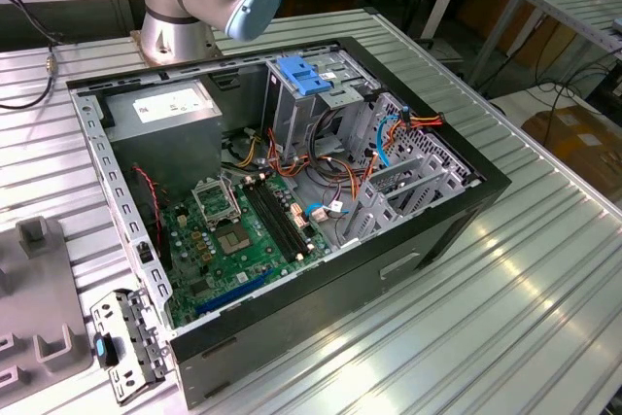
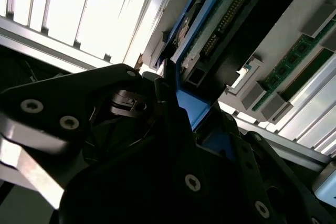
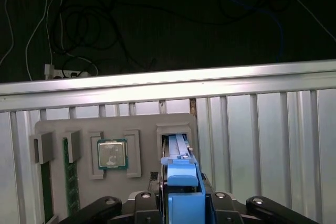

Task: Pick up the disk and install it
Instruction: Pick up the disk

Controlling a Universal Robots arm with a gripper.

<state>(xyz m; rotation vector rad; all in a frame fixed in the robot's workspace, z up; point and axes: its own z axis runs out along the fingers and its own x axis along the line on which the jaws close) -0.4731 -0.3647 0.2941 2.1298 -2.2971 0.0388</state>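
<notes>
In the first wrist view the gripper (image 3: 184, 203) is clamping the disk (image 3: 176, 145) by its blue rail (image 3: 182, 177) — the disk is standing on edge in that grip and reaching just ahead to a slot (image 3: 176, 128) in the grey tray (image 3: 142, 121), a chip (image 3: 112, 154) sitting nearby.

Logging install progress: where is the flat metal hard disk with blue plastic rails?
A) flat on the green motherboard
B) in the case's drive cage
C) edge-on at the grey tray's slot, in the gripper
C: the first wrist view shows the disk edge-on at a slot of the grey tray, the gripper shut on its blue rail.
</notes>
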